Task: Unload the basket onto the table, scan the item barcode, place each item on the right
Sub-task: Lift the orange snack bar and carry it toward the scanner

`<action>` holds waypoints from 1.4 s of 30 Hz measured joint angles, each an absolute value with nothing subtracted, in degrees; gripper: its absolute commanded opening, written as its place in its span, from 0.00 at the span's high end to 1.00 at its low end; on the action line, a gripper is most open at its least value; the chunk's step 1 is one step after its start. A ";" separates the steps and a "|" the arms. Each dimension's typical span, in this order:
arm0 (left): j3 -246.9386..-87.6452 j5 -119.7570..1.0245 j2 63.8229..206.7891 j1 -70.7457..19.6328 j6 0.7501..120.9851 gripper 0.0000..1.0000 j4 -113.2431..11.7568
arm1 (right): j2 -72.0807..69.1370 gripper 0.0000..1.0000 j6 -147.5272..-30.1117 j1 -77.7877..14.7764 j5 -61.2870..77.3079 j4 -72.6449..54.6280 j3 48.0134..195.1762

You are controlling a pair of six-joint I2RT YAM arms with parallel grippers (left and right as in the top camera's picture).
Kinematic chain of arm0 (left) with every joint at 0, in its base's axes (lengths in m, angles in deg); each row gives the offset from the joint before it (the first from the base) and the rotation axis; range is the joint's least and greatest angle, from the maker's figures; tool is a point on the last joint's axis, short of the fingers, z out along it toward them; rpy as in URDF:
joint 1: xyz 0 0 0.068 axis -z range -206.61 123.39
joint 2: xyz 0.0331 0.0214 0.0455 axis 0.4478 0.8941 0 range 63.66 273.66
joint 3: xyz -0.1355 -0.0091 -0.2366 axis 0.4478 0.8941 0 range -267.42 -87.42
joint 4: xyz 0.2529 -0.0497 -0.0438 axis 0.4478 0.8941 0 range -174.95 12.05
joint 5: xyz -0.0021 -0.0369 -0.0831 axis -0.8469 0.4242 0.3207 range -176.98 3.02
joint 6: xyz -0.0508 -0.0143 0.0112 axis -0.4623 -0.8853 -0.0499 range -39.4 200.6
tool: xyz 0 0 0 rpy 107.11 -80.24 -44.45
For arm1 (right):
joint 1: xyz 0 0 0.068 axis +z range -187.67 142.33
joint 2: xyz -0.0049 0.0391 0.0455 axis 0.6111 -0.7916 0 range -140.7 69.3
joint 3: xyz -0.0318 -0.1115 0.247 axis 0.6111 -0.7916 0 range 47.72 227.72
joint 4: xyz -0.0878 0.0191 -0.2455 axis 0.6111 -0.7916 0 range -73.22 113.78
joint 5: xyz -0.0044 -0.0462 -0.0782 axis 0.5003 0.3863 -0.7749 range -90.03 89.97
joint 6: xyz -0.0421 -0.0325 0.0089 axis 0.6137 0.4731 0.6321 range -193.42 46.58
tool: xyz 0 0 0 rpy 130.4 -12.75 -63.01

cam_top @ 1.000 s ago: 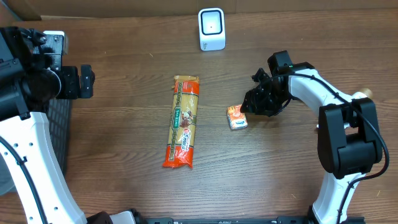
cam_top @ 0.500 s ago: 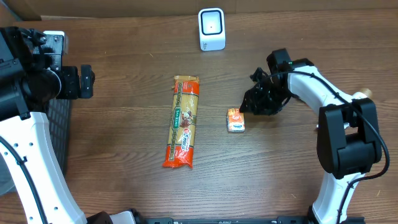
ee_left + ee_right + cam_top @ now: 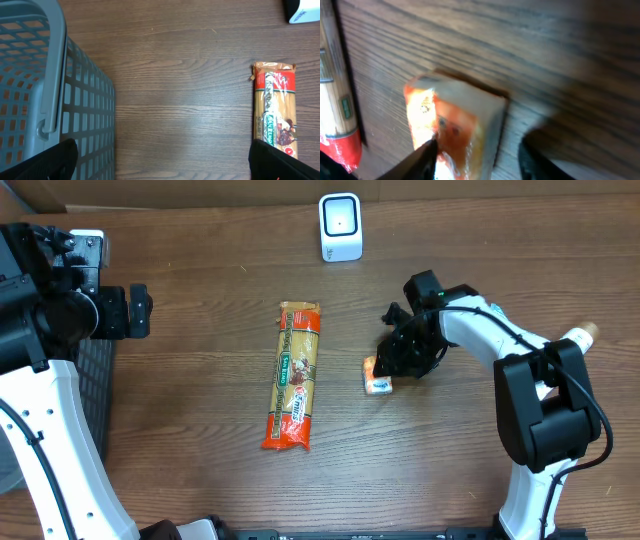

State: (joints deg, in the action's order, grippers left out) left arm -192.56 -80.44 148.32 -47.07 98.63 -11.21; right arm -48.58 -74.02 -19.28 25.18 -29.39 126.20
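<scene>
right tool (image 3: 386,368) straddles the small orange carton (image 3: 377,375), no grip made yet

the carton lies on the wooden bench (image 3: 200,440), well short of the white barcode scanner (image 3: 340,226) on the robot's side and a little to its right. the right tool is down over it with its jaws spread to either side. in the right wrist view one finger sits against the carton's orange face while the other stands just clear of the pale side, so nothing is pinched. the left tool (image 3: 140,311) is far to the left of the scanner, jaws spread wide and empty, close to a grey plastic basket (image 3: 50,90).

the carton looks light and stiff-walled, a thin card box that would likely dent under a hard squeeze and skid on the smooth wood if pushed from one side only. a hold across its two long flat sides, near the middle, seems best, leaving the printed faces uncovered. which face bears the barcode i cannot tell. the spaghetti packet (image 3: 297,375), short of the scanner and a little to its left, lies untouched.
</scene>
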 measured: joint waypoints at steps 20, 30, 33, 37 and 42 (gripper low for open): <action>-192.56 -80.44 148.32 -47.07 98.63 0.00 -11.21 | -47.32 0.96 -78.11 -20.33 34.67 -30.35 124.32; -192.56 -80.44 148.32 -47.07 98.63 0.00 -11.21 | -36.54 0.96 -73.59 -24.98 54.71 -30.35 125.34; -192.56 -80.44 148.32 -47.07 98.63 0.00 -11.21 | -34.99 0.96 -73.04 -26.34 61.79 -30.18 125.41; -192.56 -80.44 148.32 -47.07 98.63 0.00 -11.21 | -34.88 0.96 -72.69 -28.00 72.61 -29.41 125.41; -192.56 -80.44 148.32 -47.07 98.63 0.00 -11.21 | -34.88 0.96 -73.50 -29.70 82.62 -27.75 125.41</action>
State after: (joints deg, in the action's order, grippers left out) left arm -192.56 -80.44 148.32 -47.07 98.63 -11.21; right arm -34.88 -73.50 -29.70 82.62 -27.75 125.41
